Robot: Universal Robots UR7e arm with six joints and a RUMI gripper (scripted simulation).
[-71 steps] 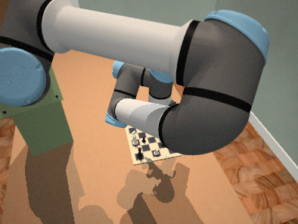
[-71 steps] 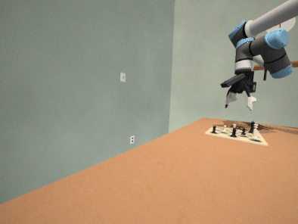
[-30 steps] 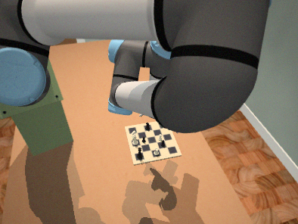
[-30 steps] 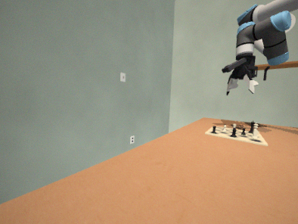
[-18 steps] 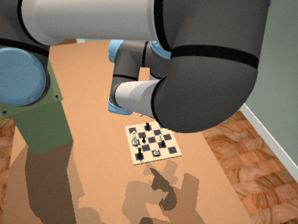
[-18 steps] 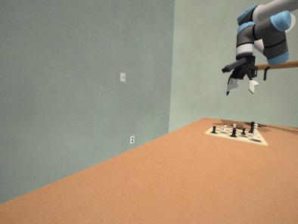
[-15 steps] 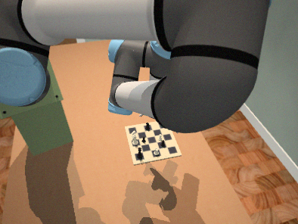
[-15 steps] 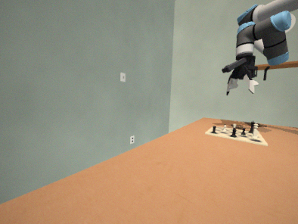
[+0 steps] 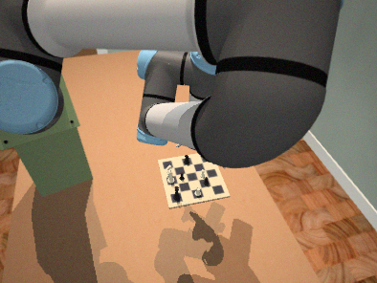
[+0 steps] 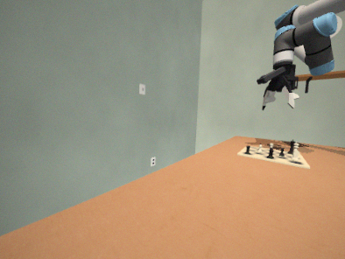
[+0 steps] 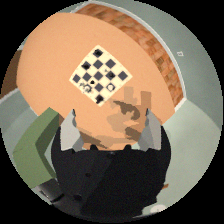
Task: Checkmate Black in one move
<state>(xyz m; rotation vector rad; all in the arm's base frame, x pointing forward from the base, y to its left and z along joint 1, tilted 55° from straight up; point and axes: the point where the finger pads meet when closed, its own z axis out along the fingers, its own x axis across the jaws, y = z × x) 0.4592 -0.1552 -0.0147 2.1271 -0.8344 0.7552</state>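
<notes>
- Table (image 10: 184,210): a bare orange-brown top fills the near ground of the exterior view and narrows toward the far right corner of the room.
- Board (image 10: 302,165): a small cream board with dark squares lies flat on the far part of the table, well apart from its near edge. In the top view the board (image 9: 168,201) sits right of table centre, with the arm's shadow falling on the table just near of it.
- Pieces: black and white pieces stand upright on the board, each too small to name. In the top view a black piece (image 9: 176,193) stands near the board's near-left corner, a white piece (image 9: 197,192) to its right, a white piece (image 9: 170,178) on the left side, and a black piece (image 9: 187,159) at the far edge. Square letters and numbers cannot be read.
- Gripper (image 10: 280,101): it hangs high above the board, pointing down, its white-tipped fingers (image 10: 266,100) spread fully apart with nothing between them. In the wrist view the two fingers frame the table, and the board (image 11: 101,102) lies beyond them, far of the gripper's shadow.
- Arm (image 9: 258,96): grey links with blue joint caps cross above the board in the top view, hiding its far-right corner.
- Pedestal (image 9: 53,163): a green block at the table's left.
- Walls (image 10: 88,109): pale green, with two small white plates on the left wall.
</notes>
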